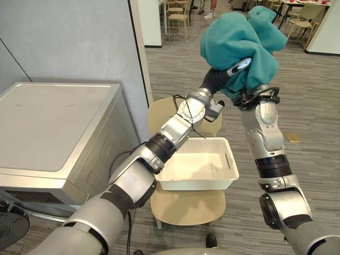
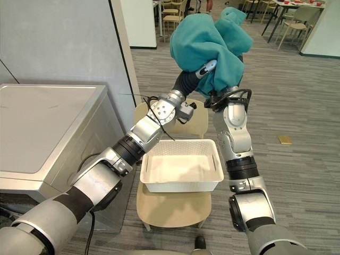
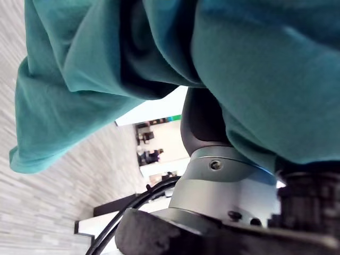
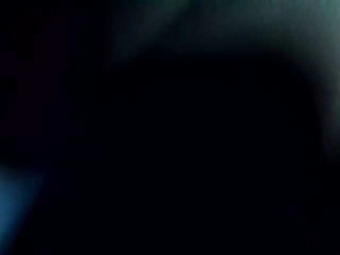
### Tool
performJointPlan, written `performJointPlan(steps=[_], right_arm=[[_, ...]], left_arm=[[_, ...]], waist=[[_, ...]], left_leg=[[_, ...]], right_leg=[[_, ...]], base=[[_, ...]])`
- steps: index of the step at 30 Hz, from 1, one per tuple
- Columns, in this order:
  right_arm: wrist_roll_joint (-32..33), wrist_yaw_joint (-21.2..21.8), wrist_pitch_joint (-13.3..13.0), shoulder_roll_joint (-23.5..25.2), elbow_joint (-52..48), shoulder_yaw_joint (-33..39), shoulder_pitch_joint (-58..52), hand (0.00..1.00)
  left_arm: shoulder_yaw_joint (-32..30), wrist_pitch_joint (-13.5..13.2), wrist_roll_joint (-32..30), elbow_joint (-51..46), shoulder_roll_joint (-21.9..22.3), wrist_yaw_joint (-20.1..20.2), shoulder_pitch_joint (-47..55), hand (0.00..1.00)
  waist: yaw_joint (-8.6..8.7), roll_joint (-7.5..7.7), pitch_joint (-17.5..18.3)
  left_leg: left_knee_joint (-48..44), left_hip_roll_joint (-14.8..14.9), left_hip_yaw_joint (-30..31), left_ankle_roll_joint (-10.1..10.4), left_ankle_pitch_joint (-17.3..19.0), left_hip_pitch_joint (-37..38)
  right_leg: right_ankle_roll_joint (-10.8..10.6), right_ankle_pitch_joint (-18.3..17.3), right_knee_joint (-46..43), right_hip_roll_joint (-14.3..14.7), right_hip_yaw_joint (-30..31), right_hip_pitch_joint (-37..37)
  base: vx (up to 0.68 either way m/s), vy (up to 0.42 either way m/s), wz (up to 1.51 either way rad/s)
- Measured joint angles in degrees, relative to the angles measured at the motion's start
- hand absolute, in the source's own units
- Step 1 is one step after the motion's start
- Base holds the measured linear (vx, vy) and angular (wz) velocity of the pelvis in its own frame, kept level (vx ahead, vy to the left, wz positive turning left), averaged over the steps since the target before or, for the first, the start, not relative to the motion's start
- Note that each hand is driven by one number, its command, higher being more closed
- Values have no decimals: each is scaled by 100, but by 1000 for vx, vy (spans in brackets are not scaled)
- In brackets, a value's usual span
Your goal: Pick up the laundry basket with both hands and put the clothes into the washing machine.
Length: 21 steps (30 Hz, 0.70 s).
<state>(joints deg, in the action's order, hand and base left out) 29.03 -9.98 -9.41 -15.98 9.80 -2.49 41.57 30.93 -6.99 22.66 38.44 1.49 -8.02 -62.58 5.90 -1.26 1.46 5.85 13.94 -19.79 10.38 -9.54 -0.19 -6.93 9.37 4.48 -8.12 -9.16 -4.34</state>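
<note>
Two hands raised over basket (image 1: 197,184) on chair (image 1: 186,208): left hand (image 1: 236,69) and right hand (image 1: 249,97) buried in teal cloth (image 1: 239,37); grip state cannot be told.

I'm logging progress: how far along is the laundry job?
Done: the white basket sits empty on the chair. In hand: the teal garment is bunched up, raised high on both arms. Left: moving it to the washing machine on the robot's left, not yet reached.

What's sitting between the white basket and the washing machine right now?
No loose item: in both eye views only the left arm crosses the gap between the white basket and the washing machine.
</note>
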Motion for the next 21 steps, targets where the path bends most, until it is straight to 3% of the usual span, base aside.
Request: performJointPlan(steps=[15, 16, 21], right_arm=[[14, -142, 28, 114, -167, 50, -196, 100], [15, -141, 59, 114, -215, 50, -227, 0], [19, -105, 79, 103, -411, 217, -385, 0]], left_arm=[[-191, -18, -274, 110, -6, -103, 0, 100], [-228, -17, -302, 110, -8, -104, 0, 100], [-259, 15, -316, -57, -168, -85, 0, 100]], waist=[[6, -4, -1], [1, -4, -1], [-38, -4, -1]], left_leg=[[0, -5, -54, 23, 18, 20], [0, -5, -49, 23, 18, 20], [2, -6, 4, 22, 18, 18]], right_leg=[[-8, 67, 93, 2, 45, 19], [-8, 67, 93, 2, 39, 23], [-10, 65, 93, -1, -7, 58]], base=[[-8, -2, -2], [0, 0, 0], [-14, -5, 5]])
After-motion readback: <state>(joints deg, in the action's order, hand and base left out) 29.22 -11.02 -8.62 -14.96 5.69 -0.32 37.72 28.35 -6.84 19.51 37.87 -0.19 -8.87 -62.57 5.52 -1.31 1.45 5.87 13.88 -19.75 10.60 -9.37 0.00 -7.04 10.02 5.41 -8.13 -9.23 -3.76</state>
